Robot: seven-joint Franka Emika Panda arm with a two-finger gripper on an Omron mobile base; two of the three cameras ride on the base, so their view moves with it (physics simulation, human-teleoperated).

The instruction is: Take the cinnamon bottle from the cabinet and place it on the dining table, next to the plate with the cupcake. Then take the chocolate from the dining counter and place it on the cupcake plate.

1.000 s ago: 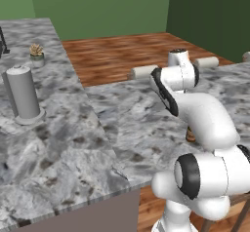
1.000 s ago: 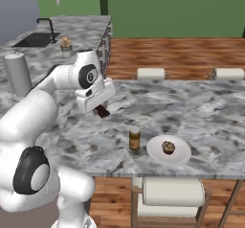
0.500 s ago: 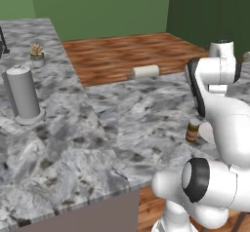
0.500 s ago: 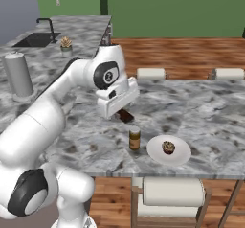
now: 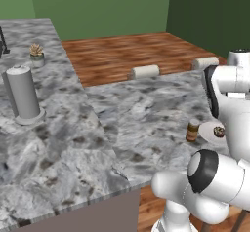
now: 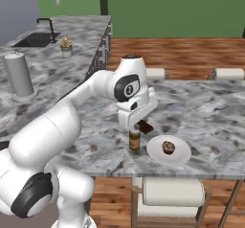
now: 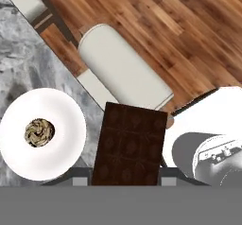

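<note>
In the right base view, a tall grey cylinder on a round base [image 6: 19,76] stands far left on the grey-white veined marble dining counter [image 6: 72,121], well apart from the work. Bare marble stretches from it to the small brown cinnamon bottle with a pale lid [image 6: 135,140], which stands upright near the counter's thick front edge. Just right of the bottle lies the round white plate [image 6: 179,155] with the small dark chocolate cupcake [image 6: 168,147] at its middle, the plate also close to that edge; beyond the edge, a white cushioned stool [image 6: 172,192] sits over wooden floor.

The two-finger gripper [image 6: 139,124] hangs above the bottle, closed on the flat dark brown rectangular chocolate bar [image 6: 145,125].

In the hand view, the plate [image 7: 61,158] sits left and the chocolate bar [image 7: 130,144] right of it, beside the plate rather than over it. The bar's long axis runs straight out from between the fingers, which grip its near end.
</note>
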